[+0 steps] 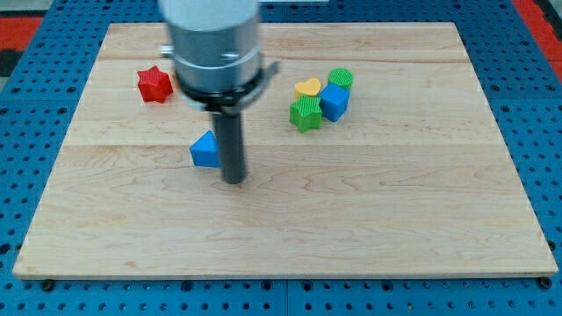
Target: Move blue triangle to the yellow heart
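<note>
Standing on the wooden tabletop (369,219) a little toward its left edge from the middle, my tip (234,181) is sitting just to the right of the blue triangle (205,151), touching it or nearly so. As a bare rod it is holding nothing and has nothing to spread or close. The yellow heart (307,87) is lying well away toward the top right of the triangle, so the tip is sitting on the wrong side for a push that way; in my judgement it is needing to come round to the triangle's lower left first. The heart is sitting in a tight cluster, with a green cylinder (341,79) and a blue cube (335,101) to its right and a green ridged block (306,113) directly below it, partly guarding the approach. A red star (154,84) is resting near the top left corner, clear of the path.
</note>
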Robot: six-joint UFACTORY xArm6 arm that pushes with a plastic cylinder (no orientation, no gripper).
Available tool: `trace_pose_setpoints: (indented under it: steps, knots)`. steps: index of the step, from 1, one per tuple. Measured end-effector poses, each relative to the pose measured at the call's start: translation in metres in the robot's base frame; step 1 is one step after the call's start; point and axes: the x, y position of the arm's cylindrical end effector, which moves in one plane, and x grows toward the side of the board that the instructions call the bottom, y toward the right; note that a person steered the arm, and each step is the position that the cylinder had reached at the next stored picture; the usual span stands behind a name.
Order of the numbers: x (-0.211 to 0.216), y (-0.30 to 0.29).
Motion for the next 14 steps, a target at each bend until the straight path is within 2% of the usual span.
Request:
trace_pose_setpoints:
  steps: [1,5,7,9,10,12,13,14]
  knots:
    - [-0.008,-0.033]
    - [-0.073,-0.031]
    - [-0.062,-0.031]
    - [-0.082,0.015]
    - [-0.081,0.020]
    - [-0.039,0.013]
    - [-0.039,0.044]
    - [-0.042,0.050]
